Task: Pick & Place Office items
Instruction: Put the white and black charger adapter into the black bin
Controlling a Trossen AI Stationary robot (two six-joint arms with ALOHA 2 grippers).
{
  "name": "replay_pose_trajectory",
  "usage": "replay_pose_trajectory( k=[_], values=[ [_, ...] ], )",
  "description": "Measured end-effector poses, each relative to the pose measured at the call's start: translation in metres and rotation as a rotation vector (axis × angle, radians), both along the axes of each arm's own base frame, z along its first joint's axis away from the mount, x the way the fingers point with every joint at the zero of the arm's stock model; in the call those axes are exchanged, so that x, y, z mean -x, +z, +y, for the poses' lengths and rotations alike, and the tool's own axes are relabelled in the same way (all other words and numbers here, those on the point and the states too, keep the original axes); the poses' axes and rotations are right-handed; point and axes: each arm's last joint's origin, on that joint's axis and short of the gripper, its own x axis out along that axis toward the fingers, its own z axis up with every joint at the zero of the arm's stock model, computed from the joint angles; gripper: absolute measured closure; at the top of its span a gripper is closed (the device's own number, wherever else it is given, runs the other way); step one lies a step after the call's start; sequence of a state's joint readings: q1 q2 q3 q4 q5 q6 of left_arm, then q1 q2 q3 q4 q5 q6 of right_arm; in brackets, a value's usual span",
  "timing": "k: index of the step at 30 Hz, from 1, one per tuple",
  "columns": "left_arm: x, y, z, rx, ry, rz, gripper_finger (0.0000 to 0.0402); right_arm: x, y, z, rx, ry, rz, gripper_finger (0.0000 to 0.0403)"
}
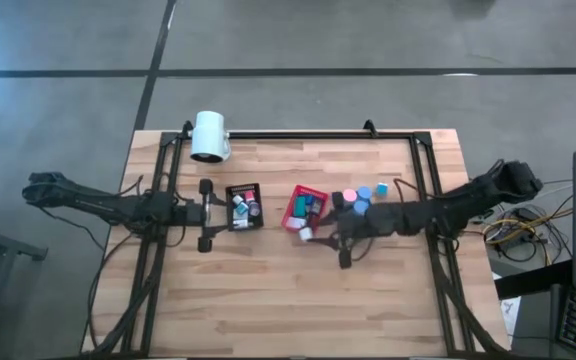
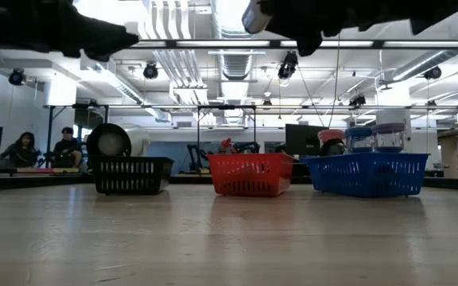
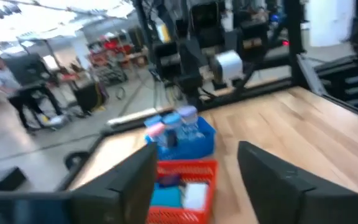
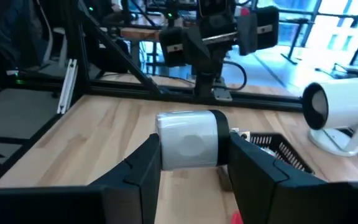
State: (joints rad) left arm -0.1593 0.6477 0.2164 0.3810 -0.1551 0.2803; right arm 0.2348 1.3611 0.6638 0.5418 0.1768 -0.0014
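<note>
One item, white-and-black cylinder piece (image 4: pixel 188 140), clamped crosswise in right hand (image 1: pixel 313 236), just beside red tray (image 1: pixel 294 212), tray toward left arm. Left hand (image 1: pixel 205 214) fingers apart, empty, beside black tray (image 1: pixel 230 192). Farther behind right hand: blue tray (image 2: pixel 367 173) with caps.

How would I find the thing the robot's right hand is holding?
Start at the red tray in the middle of the wooden table. Just beside its near corner, the right gripper clamps a small white and black cylinder. Unlike the others, it sits in no tray, only between dark fingers.
</note>
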Motion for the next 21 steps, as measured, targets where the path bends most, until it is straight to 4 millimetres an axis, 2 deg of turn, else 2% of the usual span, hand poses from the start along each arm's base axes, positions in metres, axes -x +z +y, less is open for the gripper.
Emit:
replay_pose_trajectory(
  k=[4,8,12,21],
  values=[
    [-0.011,0.01,-0.001,-0.047,0.039,-0.009,0.0123,-0.007,0.002,-0.014,0.027,0.017,-0.031,0.026],
    [-0.026,0.029,-0.002,-0.013,0.07,-0.067,0.0091,-0.016,0.009,-0.018,0.147,-0.013,-0.058,0.026],
    [-0.045,0.037,-0.005,-0.072,0.065,-0.024,0.0086,-0.026,0.013,-0.019,0.3,-0.108,-0.055,0.0259],
    [-0.09,0.049,-0.016,-0.357,0.028,0.05,0.0089,-0.047,0.015,-0.02,0.565,-0.206,-0.011,0.0259]
  ],
)
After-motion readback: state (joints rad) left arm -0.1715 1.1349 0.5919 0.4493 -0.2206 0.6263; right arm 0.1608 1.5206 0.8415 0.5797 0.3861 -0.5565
